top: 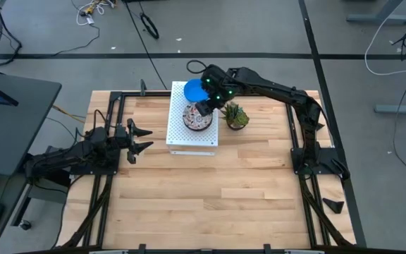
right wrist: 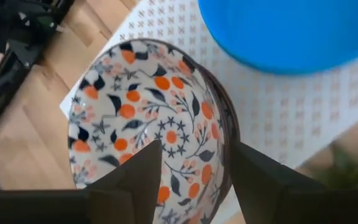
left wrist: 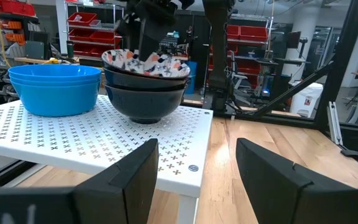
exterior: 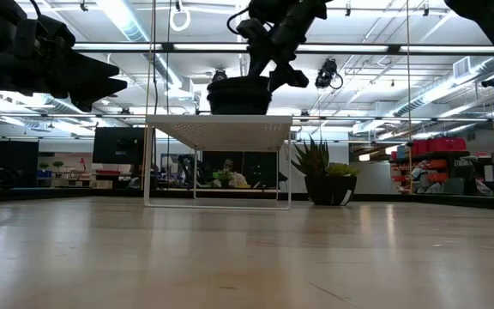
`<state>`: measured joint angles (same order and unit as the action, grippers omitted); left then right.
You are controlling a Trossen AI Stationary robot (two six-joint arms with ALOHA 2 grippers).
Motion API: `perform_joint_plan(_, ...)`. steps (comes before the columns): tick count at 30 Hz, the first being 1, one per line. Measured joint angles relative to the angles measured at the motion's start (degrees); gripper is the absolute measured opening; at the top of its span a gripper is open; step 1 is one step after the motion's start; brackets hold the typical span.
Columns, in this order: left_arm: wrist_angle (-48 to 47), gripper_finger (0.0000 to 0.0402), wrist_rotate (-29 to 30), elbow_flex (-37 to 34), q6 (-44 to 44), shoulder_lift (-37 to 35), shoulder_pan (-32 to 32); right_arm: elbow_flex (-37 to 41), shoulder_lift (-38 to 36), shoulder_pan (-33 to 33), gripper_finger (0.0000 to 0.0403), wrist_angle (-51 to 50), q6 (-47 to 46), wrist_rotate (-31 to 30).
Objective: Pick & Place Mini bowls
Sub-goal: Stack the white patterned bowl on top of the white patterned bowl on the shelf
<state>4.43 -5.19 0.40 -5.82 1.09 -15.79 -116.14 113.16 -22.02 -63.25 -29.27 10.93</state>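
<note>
1. Wooden table lay bare in front as we looked down on it.
2. We saw the left gripper waiting beside the white box, its fingers parted and holding nothing.
3. We found the patterned bowls stacked on the box, with the blue bowls stacked just behind them.
4. We saw the right gripper straddling the top patterned bowl's rim, fingers narrowly apart; whether it gripped, we could not tell.
5. We noticed the potted plant just beside the box.

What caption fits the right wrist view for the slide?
Right hand straddling the rim of the top floral bowl on the white perforated stand, beside the blue bowls.
</note>
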Motion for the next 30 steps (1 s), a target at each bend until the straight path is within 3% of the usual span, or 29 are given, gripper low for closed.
perform_joint_plan(6, 0.0, 0.022, 0.0, 0.0, 0.0, 0.0, 0.0, 0.0, 0.0, 0.2, 0.0182, 1.2, 10.2, -2.9)
perform_joint_plan(15, 0.0, 0.022, 0.0, 0.0, 0.0, 0.0, 0.0, 0.0, 0.0, -0.1, 0.0182, 0.0, 7.3, 2.1)
perform_joint_plan(22, 0.0, 0.022, 0.0, 0.0, 0.0, 0.0, 0.0, 0.0, 0.0, -0.1, 0.0182, 0.7, 10.9, -1.6)
perform_joint_plan(27, 0.0, 0.022, 0.0, 0.0, 0.0, 0.0, 0.0, 0.0, 0.0, 0.9, 0.0182, 2.4, 12.5, -8.9)
perform_joint_plan(30, 0.0, 0.022, 0.0, 0.0, 0.0, 0.0, 0.0, 0.0, 0.0, 1.2, 0.0182, 3.6, 12.8, -9.9)
